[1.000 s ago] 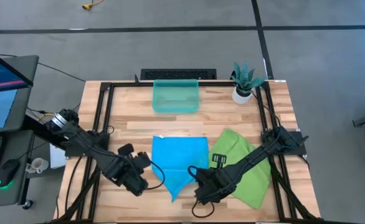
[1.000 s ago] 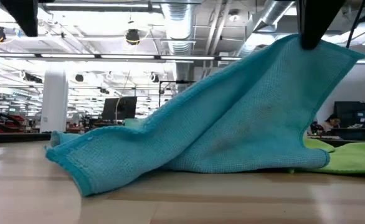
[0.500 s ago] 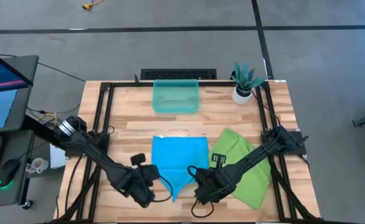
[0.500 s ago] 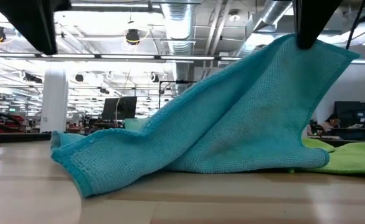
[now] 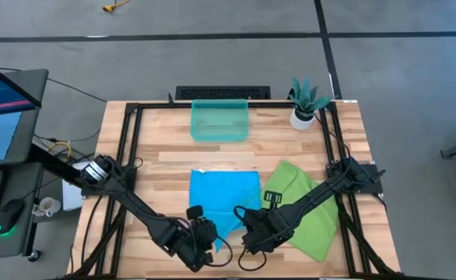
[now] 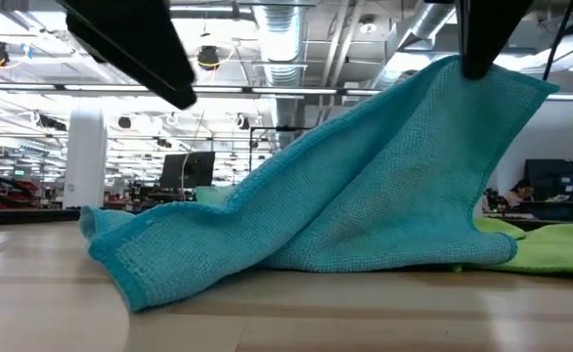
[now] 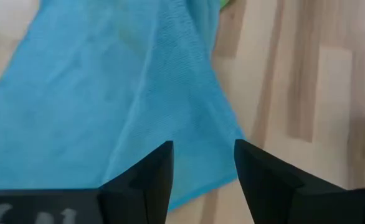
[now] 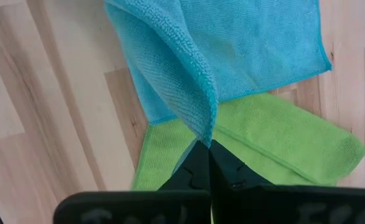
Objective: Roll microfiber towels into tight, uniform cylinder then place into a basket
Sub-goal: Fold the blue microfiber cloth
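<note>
From above, the blue towel lies mid-table, the green towel beside it under the right arm, and the basket waits well apart at the far edge, nothing in it. Both hands crowd the blue towel's near corner. At table height, the right hand pinches that corner high, the cloth tenting up. The left wrist view shows the left hand spread above the near edge, holding nothing. The right wrist view confirms the pinch. I'd say rolling hasn't started; next, the left hand needs its own grip. No readable writing anywhere.

Open-plan lab: ducts, monitors
</note>
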Robot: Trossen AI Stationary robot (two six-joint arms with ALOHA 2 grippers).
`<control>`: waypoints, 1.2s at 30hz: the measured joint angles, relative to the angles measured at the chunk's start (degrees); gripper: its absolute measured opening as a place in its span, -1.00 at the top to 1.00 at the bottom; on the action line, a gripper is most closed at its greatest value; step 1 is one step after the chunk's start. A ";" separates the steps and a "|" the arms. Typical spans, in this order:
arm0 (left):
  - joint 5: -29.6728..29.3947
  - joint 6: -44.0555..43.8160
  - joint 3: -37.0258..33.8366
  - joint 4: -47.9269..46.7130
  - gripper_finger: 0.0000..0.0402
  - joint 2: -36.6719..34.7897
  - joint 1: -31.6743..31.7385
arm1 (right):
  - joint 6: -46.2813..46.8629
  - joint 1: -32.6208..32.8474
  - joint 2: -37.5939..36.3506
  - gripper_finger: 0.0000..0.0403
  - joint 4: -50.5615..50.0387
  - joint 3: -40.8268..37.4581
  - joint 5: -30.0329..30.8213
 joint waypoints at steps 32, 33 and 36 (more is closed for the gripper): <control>8.19 -1.15 0.02 10.27 0.19 6.58 2.24 | -0.95 -1.98 0.00 0.97 -0.09 0.01 -0.12; 8.67 -0.71 0.02 11.04 0.19 6.58 2.24 | -0.95 -2.08 0.00 0.97 -0.09 0.01 -0.12; 9.14 -0.47 0.02 10.90 0.19 6.58 2.48 | -0.93 -2.21 0.00 0.97 -0.10 0.01 -0.12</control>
